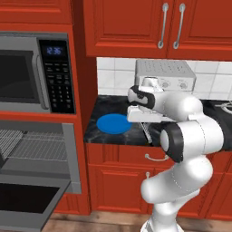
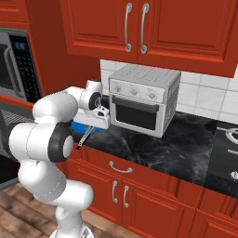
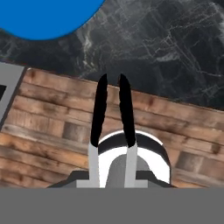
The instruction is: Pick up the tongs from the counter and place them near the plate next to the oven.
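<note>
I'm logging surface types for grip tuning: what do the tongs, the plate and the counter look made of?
The tongs, held in the hand, look like silver metal with matte black ends. The plate is a flat, uniform bright blue, perhaps plastic or glazed ceramic. The counter looks like glossy black stone, with grey marble veining.

We see the tongs [image 3: 111, 118] hanging steeply above the front edge of the counter [image 1: 108, 136], their two black ends a little apart, silver shafts behind. The flat blue plate [image 1: 113, 123] lies nearby on the glossy veined stone; whether the tongs touch anything is unclear.
</note>
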